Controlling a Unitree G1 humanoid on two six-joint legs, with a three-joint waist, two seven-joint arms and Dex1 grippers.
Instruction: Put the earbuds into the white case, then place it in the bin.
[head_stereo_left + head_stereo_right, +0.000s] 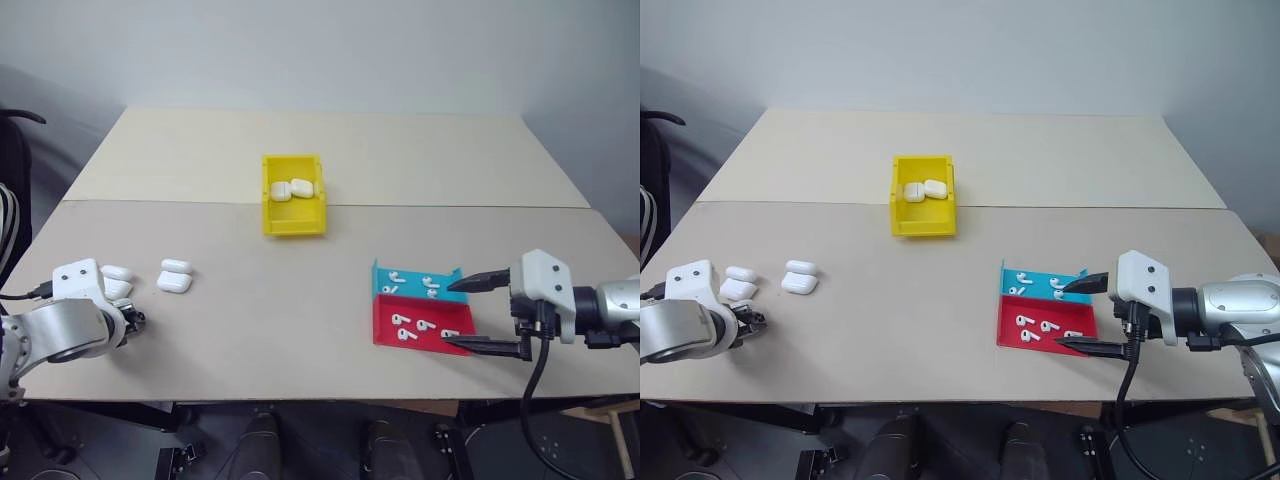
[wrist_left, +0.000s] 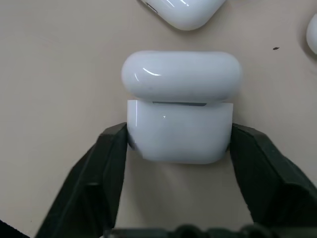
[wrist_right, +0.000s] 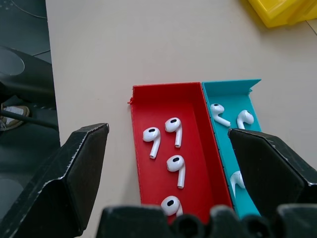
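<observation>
The pale beige wooden bench point(image 1: 330, 300) carries everything, its two boards meeting in a seam across the middle. On that seam, near the bench's centre, sits the bright yellow rectangular plastic bin point(image 1: 294, 195) with two white cases in it. Near the bench's right front edge lie a red plastic tray point(image 3: 166, 163) and a teal plastic tray point(image 3: 233, 99), side by side and touching, both holding the tiny glossy white stemmed earbuds point(image 3: 173, 130). My right gripper point(image 1: 478, 314) hangs over those trays, fingers spread wide and empty. Near the left front edge, my left gripper point(image 2: 178, 144) has its fingers clamped on a small glossy white rounded case point(image 2: 179, 130), lid ajar, beside more cases
</observation>
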